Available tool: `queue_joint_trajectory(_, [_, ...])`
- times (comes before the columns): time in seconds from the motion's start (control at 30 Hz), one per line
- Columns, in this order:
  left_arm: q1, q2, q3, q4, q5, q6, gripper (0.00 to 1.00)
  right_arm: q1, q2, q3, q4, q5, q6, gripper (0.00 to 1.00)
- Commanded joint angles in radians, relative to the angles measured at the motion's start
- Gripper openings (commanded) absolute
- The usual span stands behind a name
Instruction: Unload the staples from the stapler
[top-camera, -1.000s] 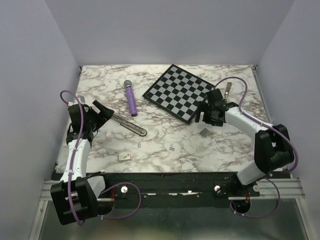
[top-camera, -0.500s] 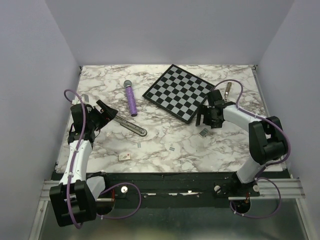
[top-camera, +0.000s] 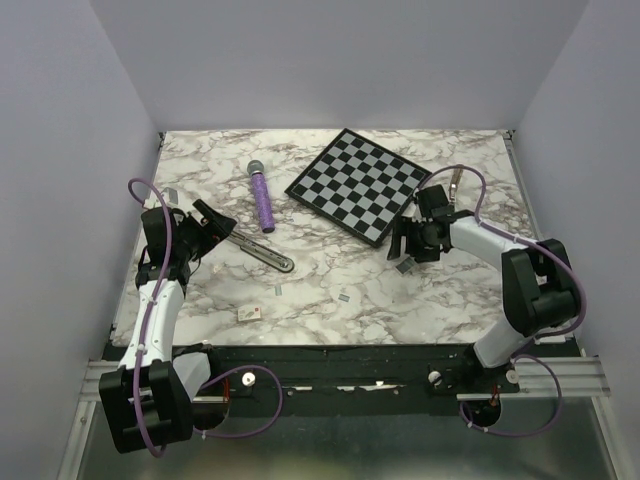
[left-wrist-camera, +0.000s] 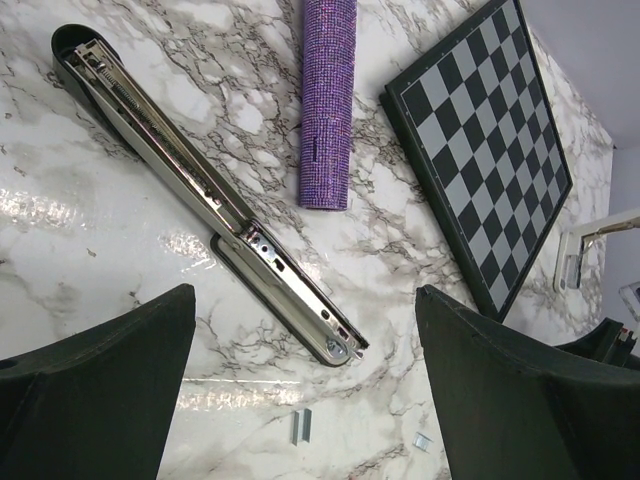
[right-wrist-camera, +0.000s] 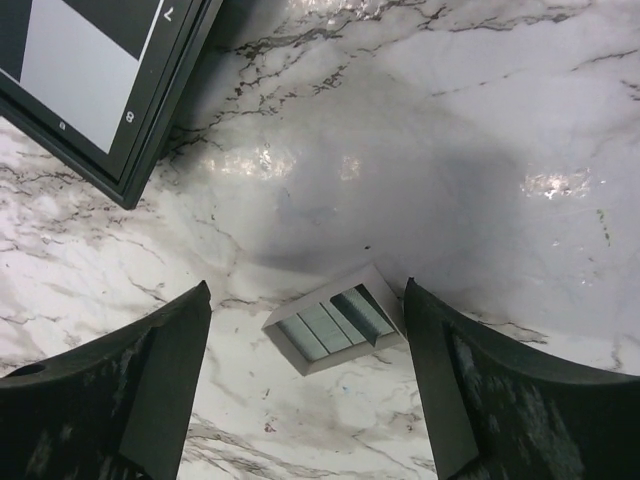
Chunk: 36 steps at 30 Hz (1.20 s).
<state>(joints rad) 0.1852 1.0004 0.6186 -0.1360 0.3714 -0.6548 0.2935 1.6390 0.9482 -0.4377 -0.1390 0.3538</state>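
Top view: the stapler (top-camera: 258, 251) lies flat on the table (top-camera: 450, 300), left of centre. Its long axis runs diagonally from far-left to near-right, rounded tip toward the middle. The left claw (top-camera: 214, 226) hangs over its far end, and the right claw (top-camera: 408, 250) sits low by the chessboard (top-camera: 360, 185).

Left wrist: claw spread wide, stapler open and unheld. A nudge could spin it.

Right wrist: claw spread, straddling a staple block (right-wrist-camera: 335, 320). Closing off-centre could flick or crumble it.

From the left wrist, the purple stick (left-wrist-camera: 328, 100) beside the chessboard (left-wrist-camera: 480, 150) is running off the top edge, as is the chessboard's far corner. From above, small pieces (top-camera: 249, 313) well apart from the chessboard are appearing too tiny to identify.
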Motion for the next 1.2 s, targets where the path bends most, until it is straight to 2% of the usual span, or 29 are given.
queue_joint_trajectory(0.0, [-0.009,0.0,0.001,0.021,0.018,0.006,0.96,0.016,-0.041,-0.04,0.014,-0.088,0.002,0.84])
queue_joint_trajectory(0.37, [-0.016,-0.011,0.001,0.012,0.009,0.012,0.96,0.09,-0.061,-0.062,0.042,-0.108,0.033,0.83])
queue_joint_trajectory(0.67, [-0.053,-0.045,0.032,-0.051,-0.045,0.064,0.96,0.114,-0.142,-0.005,-0.098,0.058,0.002,0.83])
queue_joint_trajectory(0.87, [-0.075,-0.08,0.035,-0.108,-0.063,0.095,0.96,0.265,-0.166,0.035,-0.044,0.062,-0.134,0.76])
queue_joint_trajectory(1.03, [-0.075,-0.177,0.027,-0.163,-0.118,0.106,0.97,0.395,-0.091,0.081,-0.007,0.001,-0.196,0.64])
queue_joint_trajectory(1.17, [-0.075,-0.171,0.017,-0.183,-0.15,0.109,0.99,0.47,-0.027,0.118,-0.004,0.007,-0.248,0.63])
